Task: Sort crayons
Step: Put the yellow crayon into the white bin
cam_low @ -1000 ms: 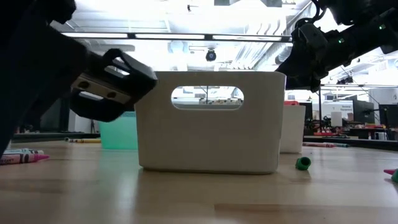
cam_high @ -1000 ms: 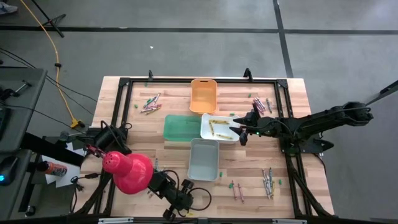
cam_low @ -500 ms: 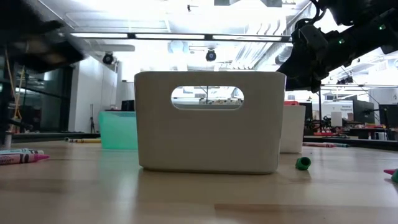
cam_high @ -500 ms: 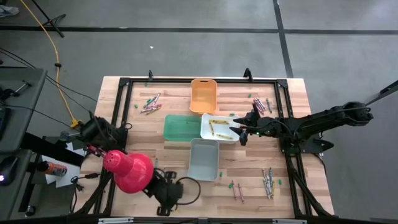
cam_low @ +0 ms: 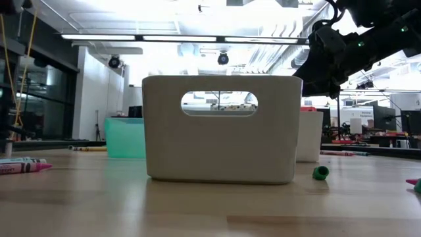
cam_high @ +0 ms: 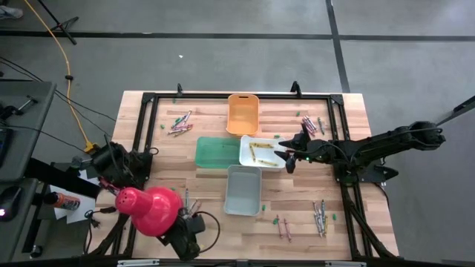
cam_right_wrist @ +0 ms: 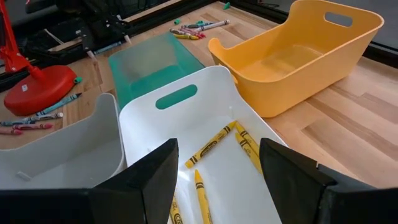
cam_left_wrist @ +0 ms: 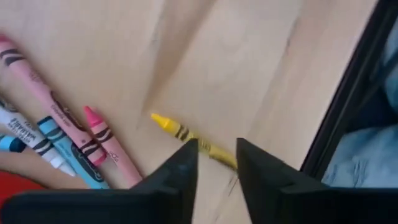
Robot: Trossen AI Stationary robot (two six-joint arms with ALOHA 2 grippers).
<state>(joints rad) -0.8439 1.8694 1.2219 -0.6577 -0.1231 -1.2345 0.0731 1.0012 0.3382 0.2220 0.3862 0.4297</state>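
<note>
Right wrist view: white bin (cam_right_wrist: 186, 118) holds yellow crayons (cam_right_wrist: 214, 143).

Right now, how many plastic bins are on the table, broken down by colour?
Orange bin: 1
Green bin: 1
White bin, holding yellow crayons: 1
Grey bin: 1
Total: 4 bins

A grey concrete floor (cam_high: 223, 52) crossed by dark tape lines (cam_high: 335, 37) surrounds the wooden desk (cam_high: 208, 111). A yellow cable (cam_high: 63, 55) trails at upper left. Bright ceiling lights (cam_low: 191, 38) glare overhead.
</note>
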